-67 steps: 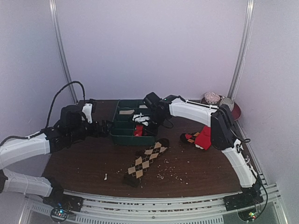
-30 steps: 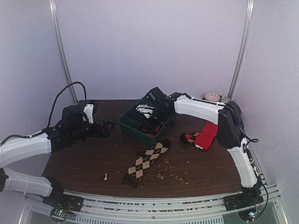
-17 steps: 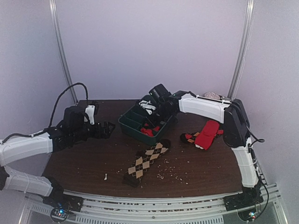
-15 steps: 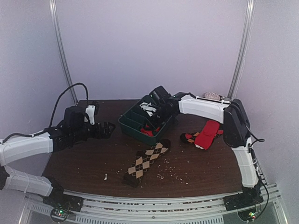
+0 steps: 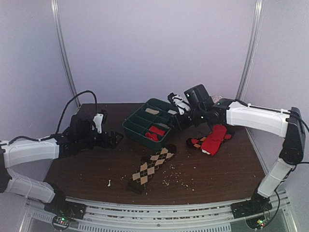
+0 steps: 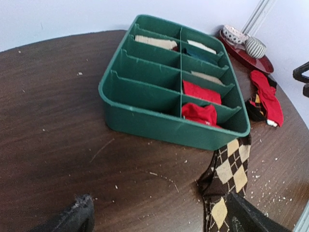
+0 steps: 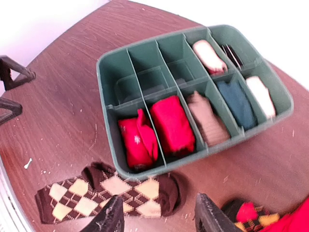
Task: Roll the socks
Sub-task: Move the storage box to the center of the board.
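right gripper (image 7: 159,218) now back off the green tray (image 5: 140,133), jaws apart

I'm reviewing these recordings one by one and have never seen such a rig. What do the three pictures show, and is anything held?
Two robot arms are bolted at the near edge of a brown table. The wide picture comes from a fixed camera above and behind them; the other two come from a camera on each wrist. On the table sit a green divided tray with folded socks in it, a brown argyle sock lying flat before it, and a red sock beside a dark patterned sock on the right. The left gripper and the right gripper are both open, holding nothing.
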